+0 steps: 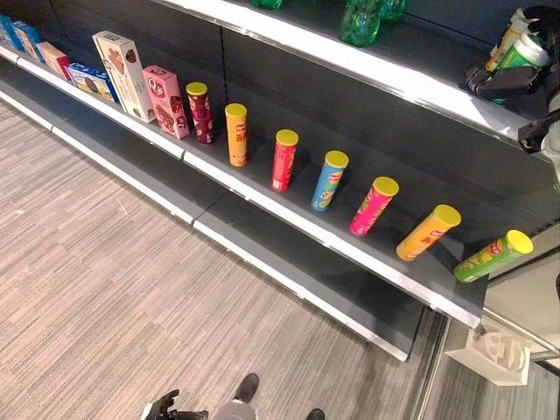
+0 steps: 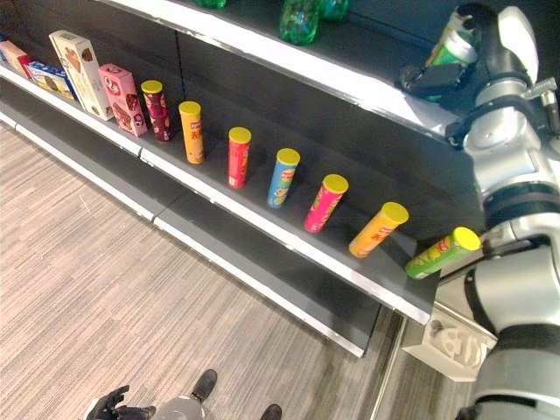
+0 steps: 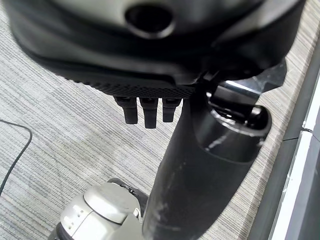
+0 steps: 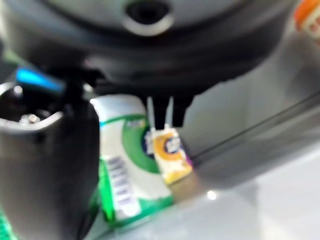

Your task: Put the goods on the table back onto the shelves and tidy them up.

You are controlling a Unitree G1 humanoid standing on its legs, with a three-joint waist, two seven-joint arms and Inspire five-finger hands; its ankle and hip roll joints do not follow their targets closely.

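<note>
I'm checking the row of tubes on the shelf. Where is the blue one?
The blue tube stands on the middle shelf, fourth from the left in the row of tubes, between the red tube and the pink tube.

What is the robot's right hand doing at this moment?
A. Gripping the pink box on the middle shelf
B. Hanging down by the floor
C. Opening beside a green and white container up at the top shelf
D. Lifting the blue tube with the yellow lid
C: the right hand is raised to the top shelf, its fingers opening beside a green and white container, well above the row of yellow-lidded tubes.
</note>
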